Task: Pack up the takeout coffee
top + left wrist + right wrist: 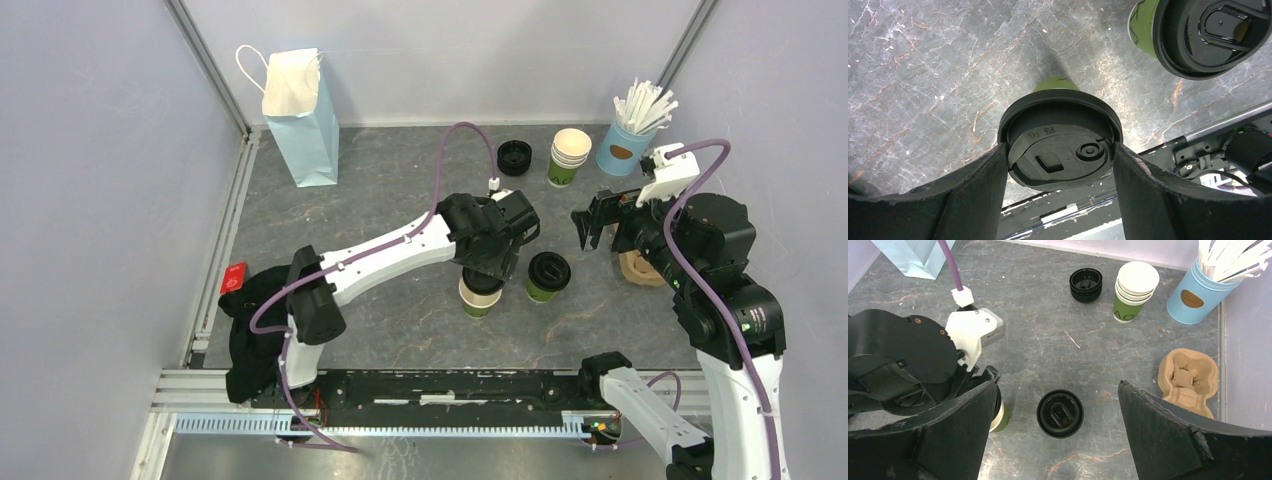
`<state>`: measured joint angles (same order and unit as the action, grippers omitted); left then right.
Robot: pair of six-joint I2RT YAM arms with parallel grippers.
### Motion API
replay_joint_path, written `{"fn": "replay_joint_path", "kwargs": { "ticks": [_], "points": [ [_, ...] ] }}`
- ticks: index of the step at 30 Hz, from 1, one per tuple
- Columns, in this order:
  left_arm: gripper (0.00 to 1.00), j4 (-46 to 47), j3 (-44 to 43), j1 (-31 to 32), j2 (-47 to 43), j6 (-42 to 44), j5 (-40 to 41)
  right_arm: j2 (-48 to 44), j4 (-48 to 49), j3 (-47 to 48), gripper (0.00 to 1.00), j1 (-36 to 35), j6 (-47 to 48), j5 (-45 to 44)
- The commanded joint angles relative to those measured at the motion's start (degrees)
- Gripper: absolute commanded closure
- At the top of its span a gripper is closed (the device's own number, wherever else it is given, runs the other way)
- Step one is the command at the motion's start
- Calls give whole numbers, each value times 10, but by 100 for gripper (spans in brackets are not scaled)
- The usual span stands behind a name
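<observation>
- Takeout coffee stands mid-table as one open and one lidded green cup, the left cup (481,297) near the right cup (548,275) but not touching it.
- Both fingers of the left gripper (1060,159) press a loose black lid over the open left cup.
- Up and to the right, the right gripper (1057,385) hangs spread wide, holding nothing.

The left arm (380,250) reaches from its base at the near edge diagonally forward and to the right, with its forearm nearly level and its wrist (490,228) bent downward. The left gripper (1060,150) points down, and its two dark fingers (983,190) press against opposite sides of a loose black lid over an open coffee cup (1063,160).

The right arm (735,300) rises from its base at the near right and folds at the elbow. Its wrist (700,230) is turned toward the left. The right gripper (1057,385) hangs above the table with its fingers (1168,430) spread wide, and nothing is between them.
</observation>
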<state>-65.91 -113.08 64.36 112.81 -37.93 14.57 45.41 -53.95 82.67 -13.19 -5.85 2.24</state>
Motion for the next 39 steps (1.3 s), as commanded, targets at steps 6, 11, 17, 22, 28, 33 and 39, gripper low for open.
{"fn": "replay_joint_path", "kwargs": {
  "ticks": [6, 11, 17, 22, 28, 33, 39],
  "points": [
    [37, -30, -26, 1, 25, 36, -23, -3, 16, -9, 2, -13, 12, -14],
    [37, -31, -23, 1, 29, 45, -37, -8, 20, -17, 2, -14, 10, -8],
    [36, -33, -21, 1, 34, 49, -46, -10, 19, -20, 2, -14, 10, -9],
    [36, -33, -28, 1, 39, 55, -44, -11, 19, -21, 2, -13, 10, -8],
    [36, -32, -26, 1, 43, 61, -40, -15, 18, -24, 2, -13, 10, -14],
    [35, -36, -26, 1, 47, 63, -38, -17, 18, -26, 2, -14, 12, -14],
    [33, -36, -29, 1, 53, 66, -38, -18, 19, -28, 2, -14, 12, -14]
  ]
}}
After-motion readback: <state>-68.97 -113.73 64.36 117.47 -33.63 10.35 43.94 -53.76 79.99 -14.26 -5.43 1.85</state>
